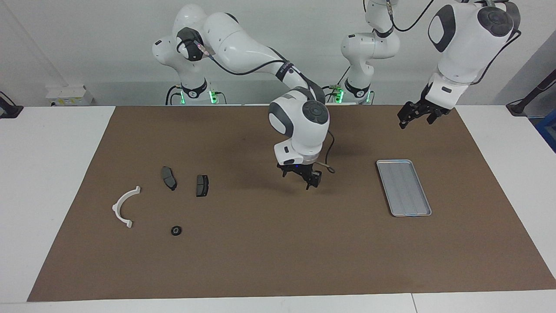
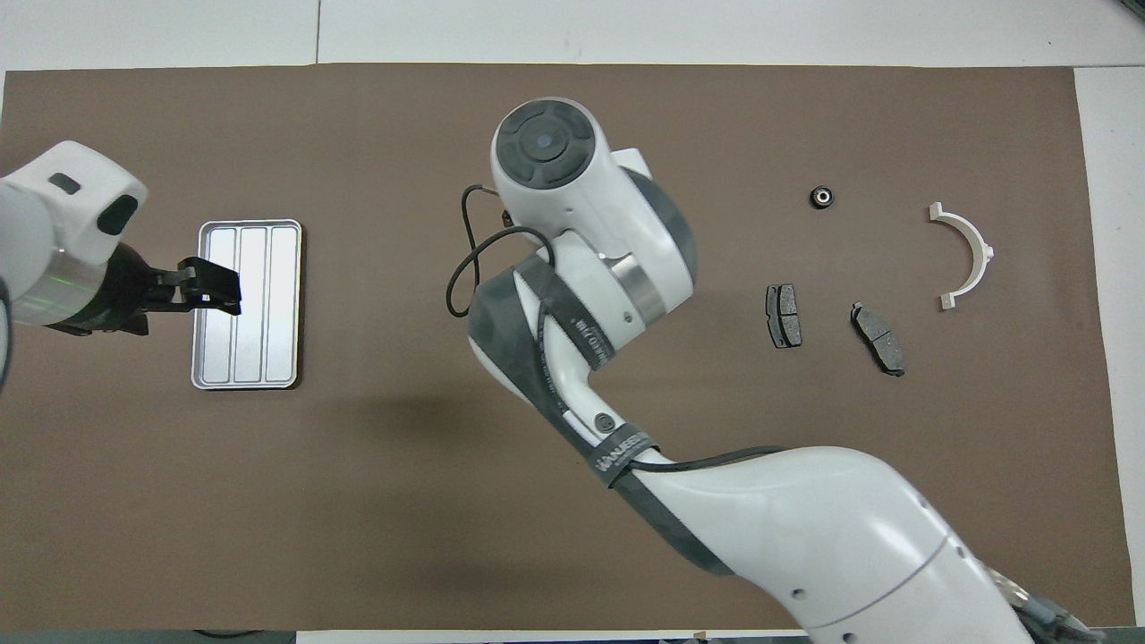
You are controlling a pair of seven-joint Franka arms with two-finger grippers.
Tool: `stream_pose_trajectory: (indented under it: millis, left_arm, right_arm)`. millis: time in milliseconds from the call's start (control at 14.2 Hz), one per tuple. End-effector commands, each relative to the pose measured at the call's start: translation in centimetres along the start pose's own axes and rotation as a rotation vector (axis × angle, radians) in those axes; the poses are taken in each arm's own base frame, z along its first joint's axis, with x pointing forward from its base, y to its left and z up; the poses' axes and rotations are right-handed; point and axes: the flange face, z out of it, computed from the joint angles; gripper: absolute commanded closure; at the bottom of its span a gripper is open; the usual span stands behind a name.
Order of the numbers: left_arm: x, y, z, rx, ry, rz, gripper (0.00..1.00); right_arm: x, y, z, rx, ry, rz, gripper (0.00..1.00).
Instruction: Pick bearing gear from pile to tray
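Note:
The bearing gear (image 1: 176, 231) (image 2: 821, 197) is a small round black piece on the brown mat, in the pile toward the right arm's end. With it lie a white arc (image 1: 116, 208) (image 2: 979, 250) and two dark grey pads (image 1: 169, 178) (image 1: 202, 185). The silver tray (image 1: 404, 187) (image 2: 246, 304) sits bare toward the left arm's end. My right gripper (image 1: 301, 176) hangs open over the middle of the mat, holding nothing; its own wrist hides it from overhead. My left gripper (image 1: 415, 117) (image 2: 210, 286) is raised and open, over the tray's edge.
A brown mat (image 1: 260, 252) covers most of the white table. The right arm's wrist and forearm (image 2: 581, 268) stretch across the mat's middle. A loose cable loop (image 1: 328, 167) hangs at the right wrist.

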Motion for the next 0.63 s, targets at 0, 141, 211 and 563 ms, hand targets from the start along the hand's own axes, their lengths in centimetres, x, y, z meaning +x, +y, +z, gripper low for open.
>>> stream_pose_trajectory:
  millis: [0, 141, 211, 563]
  left_arm:
    - [0.7, 7.8, 5.8, -0.004, 0.007, -0.100, 0.00]
    - [0.9, 11.6, 8.3, -0.041, 0.034, -0.200, 0.00]
    - [0.8, 14.0, 9.9, -0.057, 0.019, -0.229, 0.00]
    - [-1.3, 21.6, 19.2, -0.042, 0.011, -0.353, 0.00]
  right_arm:
    - [5.2, 6.0, -3.0, 0.008, -0.044, -0.156, 0.00]
    - [8.6, 9.7, -3.9, 0.014, -0.057, -0.272, 0.00]
    - [10.5, 11.9, -3.9, 0.013, -0.060, -0.318, 0.00]
    - [17.7, 21.4, -0.3, 0.011, -0.082, -0.420, 0.00]
